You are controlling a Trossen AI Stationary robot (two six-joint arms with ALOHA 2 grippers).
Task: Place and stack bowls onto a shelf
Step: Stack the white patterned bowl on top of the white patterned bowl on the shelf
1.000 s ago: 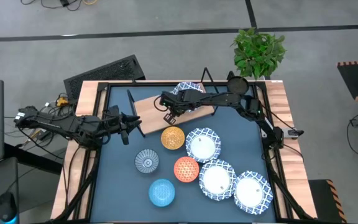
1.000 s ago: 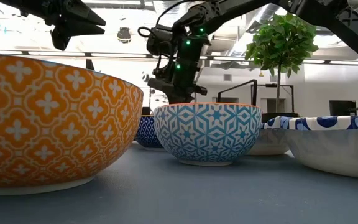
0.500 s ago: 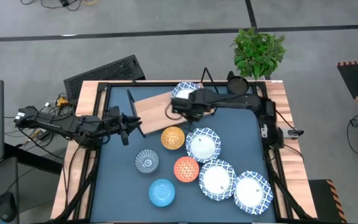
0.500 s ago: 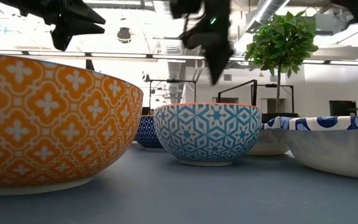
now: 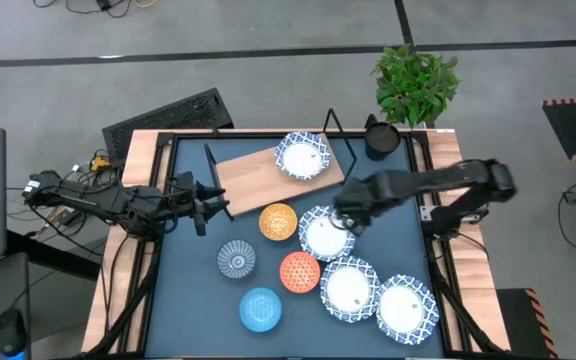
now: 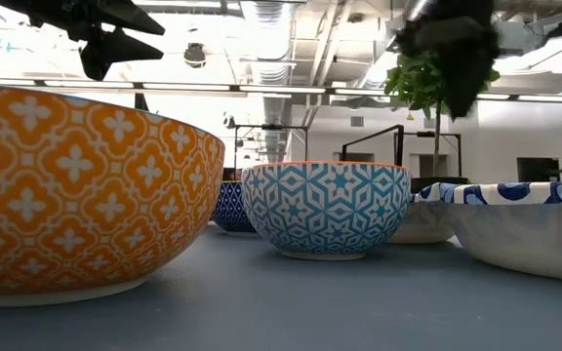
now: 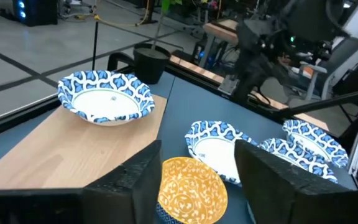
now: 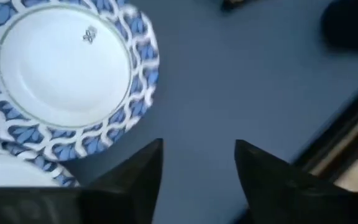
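One white bowl with a blue rim (image 5: 303,156) rests by its base on the far right part of the light-wood shelf (image 5: 253,172). The other bowls stand on the blue tabletop: yellow-orange (image 5: 278,221), grey-blue (image 5: 236,260), red-orange (image 5: 300,271), light blue (image 5: 260,308), and white ones (image 5: 325,233), (image 5: 349,289), (image 5: 405,307). My right gripper (image 5: 346,215) hangs open over the right rim of the nearest white bowl (image 8: 61,68), touching nothing. My left gripper (image 5: 208,205) is open, left of the yellow-orange bowl (image 7: 188,190), holding nothing.
A plant in a black pot stands at the far right corner. The shelf's black wire frame (image 5: 333,125) sticks up behind the board. A raised wooden border (image 5: 450,180) runs round the table. Bare blue tabletop (image 5: 393,235) lies right of the bowls.
My right gripper has swung away from the shelf, toward the table's right and near edges, and now hangs by the white bowl next to the yellow-orange one. The white bowl on the shelf stays where it was. My left gripper has opened wider in place.
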